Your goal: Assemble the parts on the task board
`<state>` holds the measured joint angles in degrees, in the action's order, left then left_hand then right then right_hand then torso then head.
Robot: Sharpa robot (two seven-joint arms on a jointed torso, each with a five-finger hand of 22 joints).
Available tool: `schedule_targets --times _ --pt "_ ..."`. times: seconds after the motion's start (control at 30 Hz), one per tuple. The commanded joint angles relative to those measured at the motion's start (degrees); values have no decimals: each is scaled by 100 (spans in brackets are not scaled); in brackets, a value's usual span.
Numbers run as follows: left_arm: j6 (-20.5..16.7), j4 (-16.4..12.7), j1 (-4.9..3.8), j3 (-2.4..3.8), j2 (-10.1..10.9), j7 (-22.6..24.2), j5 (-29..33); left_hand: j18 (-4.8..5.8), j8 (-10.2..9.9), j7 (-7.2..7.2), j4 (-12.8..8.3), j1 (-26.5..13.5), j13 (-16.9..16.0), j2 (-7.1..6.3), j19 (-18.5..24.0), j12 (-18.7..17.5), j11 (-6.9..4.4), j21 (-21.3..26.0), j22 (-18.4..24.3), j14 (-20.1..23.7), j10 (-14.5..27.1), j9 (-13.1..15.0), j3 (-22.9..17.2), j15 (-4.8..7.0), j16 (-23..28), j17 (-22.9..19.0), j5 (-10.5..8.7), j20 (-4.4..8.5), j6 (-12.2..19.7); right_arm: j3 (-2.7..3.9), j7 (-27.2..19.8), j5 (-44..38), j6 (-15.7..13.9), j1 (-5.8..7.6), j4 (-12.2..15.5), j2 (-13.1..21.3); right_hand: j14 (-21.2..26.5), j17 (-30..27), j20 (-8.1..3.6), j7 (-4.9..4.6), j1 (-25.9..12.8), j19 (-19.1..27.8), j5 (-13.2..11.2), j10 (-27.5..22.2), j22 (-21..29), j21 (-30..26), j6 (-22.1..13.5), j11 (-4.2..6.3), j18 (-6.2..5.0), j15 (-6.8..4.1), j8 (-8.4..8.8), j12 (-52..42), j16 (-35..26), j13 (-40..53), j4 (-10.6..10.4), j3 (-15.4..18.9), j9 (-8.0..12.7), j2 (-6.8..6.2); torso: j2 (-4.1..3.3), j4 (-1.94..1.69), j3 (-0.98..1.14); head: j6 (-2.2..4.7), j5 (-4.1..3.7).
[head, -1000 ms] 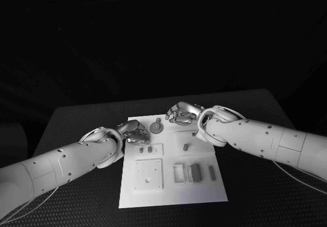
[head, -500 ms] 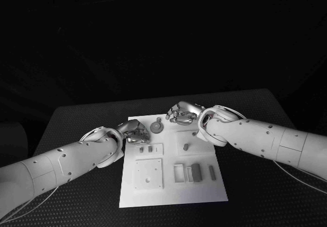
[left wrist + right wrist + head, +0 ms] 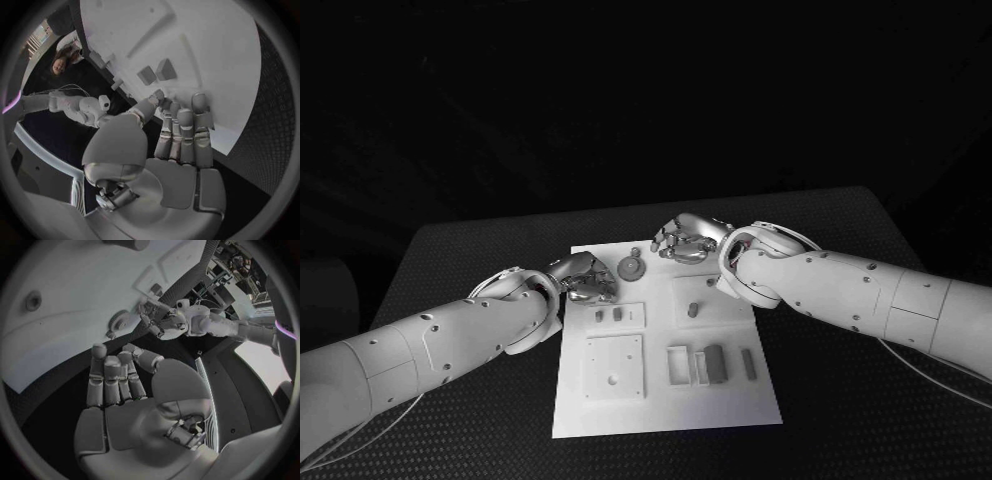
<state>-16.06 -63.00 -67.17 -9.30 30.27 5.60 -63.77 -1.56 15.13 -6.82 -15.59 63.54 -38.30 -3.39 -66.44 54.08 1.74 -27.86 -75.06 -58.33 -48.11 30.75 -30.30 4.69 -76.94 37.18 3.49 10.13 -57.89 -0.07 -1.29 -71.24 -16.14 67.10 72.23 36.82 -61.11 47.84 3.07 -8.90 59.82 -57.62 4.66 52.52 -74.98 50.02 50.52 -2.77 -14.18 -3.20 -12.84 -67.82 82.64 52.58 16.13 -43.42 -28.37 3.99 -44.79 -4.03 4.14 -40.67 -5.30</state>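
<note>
The white task board (image 3: 664, 405) lies in the middle of the black table. A round toothed part (image 3: 633, 268) sits near its far edge and appears again in the right wrist view (image 3: 119, 319). Two small pieces (image 3: 610, 316) stand in a block below it and are seen close up in the left wrist view (image 3: 156, 72). My left hand (image 3: 584, 279) hovers at the board's left edge, fingers (image 3: 184, 130) together and thumb tip a little apart from them, with nothing visible between. My right hand (image 3: 684, 240) hovers at the far edge, just right of the toothed part, with its fingers (image 3: 115, 377) curled in and nothing in them.
On the board's near half lie a square plate (image 3: 615, 367) and several upright bars (image 3: 715, 363). A short piece (image 3: 691, 311) stands in the block at mid right. Black table mat (image 3: 848, 400) surrounds the board on all sides.
My right hand has stayed in place at the board's far edge. The left hand and the parts have stayed where they were.
</note>
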Motion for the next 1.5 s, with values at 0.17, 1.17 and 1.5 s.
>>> schedule_targets --times 0.17,1.17,1.5 --pt "36 -38 13 -8 -5 78 38 -125 -50 -37 -42 9 67 -66 40 -50 4 -31 -126 33 23 -11 11 -26 -28 -19 -19 2 54 2 -38 -1 66 0 -2 -11 -48 -5 -27 -41 -51 -1 -6 20 -101 25 -14 -15 -82 1 -25 -17 17 -10 1 -21 11 -2 0 -1 -3 -7 -2" --pt "23 -37 17 -8 2 103 157 -152 -122 -68 -52 21 192 -137 38 -67 16 -73 -121 22 -24 -45 32 -38 -61 -59 -20 -16 198 2 -34 18 54 0 -5 -8 -48 -8 -28 -44 -56 0 -6 20 -100 26 -22 -17 -82 2 -24 -19 16 -14 2 -23 21 -20 -1 1 -2 -10 3" --pt "-27 -37 17 -8 13 107 249 -161 -164 -54 -57 23 229 -180 37 -64 25 -85 -119 20 18 -63 49 -46 -77 -75 -21 -22 292 2 -33 21 41 0 -1 -3 -48 -9 -29 -44 -56 0 -6 20 -100 26 -24 -18 -82 3 -24 -19 16 -15 4 -24 24 -27 0 -2 -4 -13 4"
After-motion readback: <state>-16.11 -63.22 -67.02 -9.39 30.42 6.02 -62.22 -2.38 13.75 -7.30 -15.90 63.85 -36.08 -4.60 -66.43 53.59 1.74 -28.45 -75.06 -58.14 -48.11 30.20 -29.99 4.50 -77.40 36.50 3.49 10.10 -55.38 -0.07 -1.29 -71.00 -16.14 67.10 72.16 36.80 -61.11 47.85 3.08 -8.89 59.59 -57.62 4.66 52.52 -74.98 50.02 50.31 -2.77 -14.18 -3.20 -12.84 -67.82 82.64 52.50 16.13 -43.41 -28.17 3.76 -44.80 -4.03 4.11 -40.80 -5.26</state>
